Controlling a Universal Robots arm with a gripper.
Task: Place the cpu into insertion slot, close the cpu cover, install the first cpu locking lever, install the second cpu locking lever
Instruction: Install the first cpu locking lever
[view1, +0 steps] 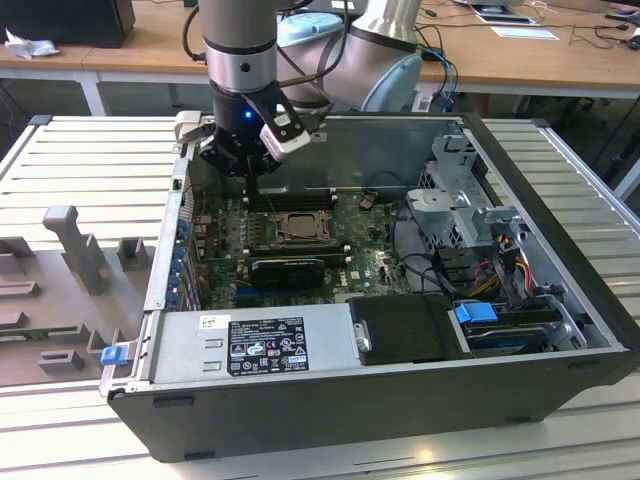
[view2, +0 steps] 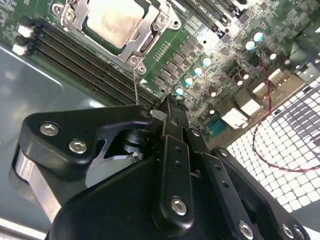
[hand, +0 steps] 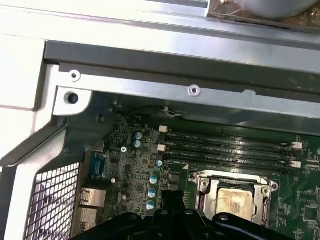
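**Cpu seated, gripper above the board's rear edge**

Hanging over the open case (view1: 560, 330), the gripper (view1: 250, 165) sits above the motherboard (view1: 340, 265) near the case's rear wall, just beside the memory slots (hand: 225, 150). Its jaws are together; both wrist views catch the black linkage.

The cpu (view2: 112, 20) lies flat in the slot (view1: 297, 230), its pale metal top showing a brownish smear in the first wrist view. The cover (view2: 147, 35) is down around it, framing the chip through its window. A thin wire lever (view2: 135, 85) runs from the cover's corner toward the gripper in the second wrist view; whether it is latched I cannot tell.

Judging by looks, the cpu is light, stiff and fragile, best held by 2 opposite edges and never pressed on its underside. The cover is thin sheet metal, stiff but easily bent, so it wants pushing on its frame. The lever is springy wire, probably slippery, and best taken near its free end.
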